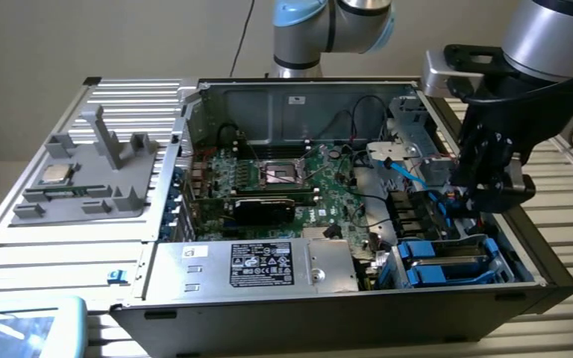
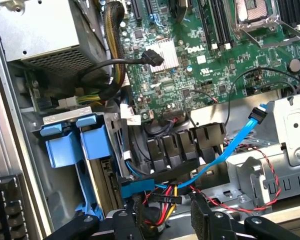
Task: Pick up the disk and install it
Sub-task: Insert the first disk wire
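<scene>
The disk, silver-grey in its bright blue carrier, sits in the drive bay at the near corner of the open computer case, on the exterior view's right. In the wrist view, the disk's blue carrier stands on edge in the bay. My gripper hangs just above and behind the bay, over the cables. It is open, and its black fingers are spread with nothing held between them. My gripper is apart from the disk.
A green motherboard fills the case's middle. A silver box with a black label lies at the front. A light blue cable and red-black wires cross near the gripper. A grey fixture with a small chip stands on the exterior view's left.
</scene>
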Available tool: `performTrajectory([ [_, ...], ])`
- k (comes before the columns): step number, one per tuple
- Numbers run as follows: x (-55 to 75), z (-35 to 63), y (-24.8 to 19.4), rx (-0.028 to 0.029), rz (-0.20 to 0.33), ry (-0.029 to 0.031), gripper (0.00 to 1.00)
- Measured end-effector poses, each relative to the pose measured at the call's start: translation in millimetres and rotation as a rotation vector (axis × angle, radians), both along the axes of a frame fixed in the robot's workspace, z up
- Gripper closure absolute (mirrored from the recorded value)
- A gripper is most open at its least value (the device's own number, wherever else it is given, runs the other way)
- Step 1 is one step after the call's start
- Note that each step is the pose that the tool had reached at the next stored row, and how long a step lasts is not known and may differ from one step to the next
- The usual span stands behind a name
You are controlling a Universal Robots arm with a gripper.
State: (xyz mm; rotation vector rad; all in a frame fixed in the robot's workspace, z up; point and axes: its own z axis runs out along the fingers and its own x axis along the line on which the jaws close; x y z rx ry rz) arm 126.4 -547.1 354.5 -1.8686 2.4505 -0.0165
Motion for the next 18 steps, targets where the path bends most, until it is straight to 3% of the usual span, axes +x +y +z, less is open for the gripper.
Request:
performTrajectory([
  [3, -2.1, -1.7, 0.8, 0.0003, -0.010, 0.0039, 0.48],
  [15, -3.5, -5.5, 1.4, 0.0000, -0.074, 0.0040, 0.48],
  [17, -3.5, -6.4, 1.4, 0.0003, -0.080, 0.0040, 0.50],
  [18, -3.5, -6.6, 1.4, 0.0001, -0.081, 0.0040, 0.57],
])
